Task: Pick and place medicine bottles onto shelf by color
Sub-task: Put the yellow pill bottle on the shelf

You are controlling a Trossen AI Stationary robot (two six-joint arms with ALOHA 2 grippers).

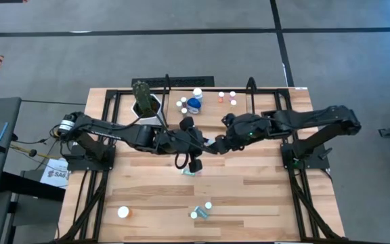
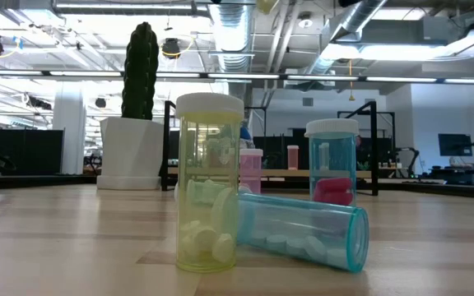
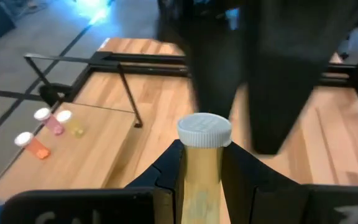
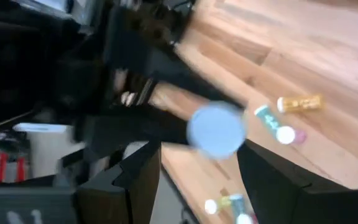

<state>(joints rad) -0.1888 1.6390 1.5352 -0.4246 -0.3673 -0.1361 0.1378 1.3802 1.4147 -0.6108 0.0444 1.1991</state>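
The right jaws (image 4: 197, 165) stand partly apart around a white-capped bottle (image 4: 215, 129), seen cap-on between the 2 dark fingers, though whether the fingers actually press it cannot be told from the blur. The left jaws (image 3: 202, 174) are closed on a yellow-bodied bottle with a white ribbed cap (image 3: 204, 146), held upright, the cap rising just above the fingertips. From above, both arms meet over the middle of the desk (image 1: 249, 203), the left jaws (image 1: 193, 157) and the right jaws (image 1: 212, 146) close beside each other.

The shelf (image 1: 269, 102) lies along the far edge of the desk, framed by thin black rails. On its board stand a larger blue bottle (image 1: 193, 104) with small white-capped ones around it, and a little group of pink and orange bottles (image 1: 226, 97) off to the right. A cactus in a white pot (image 1: 144, 102) sits on the desk just left of the shelf (it shows tall and dark green in the low view (image 2: 141, 74)).

On the near part of the desk, an orange bottle (image 1: 124, 212) stands alone toward the left, and a small cluster of teal bottles (image 1: 202, 211) lies near the middle. The low view shows them close up: a pale yellow bottle (image 2: 209, 185) upright, touching a teal bottle (image 2: 303, 230) lying on its side, with another teal bottle (image 2: 332, 160) upright behind.
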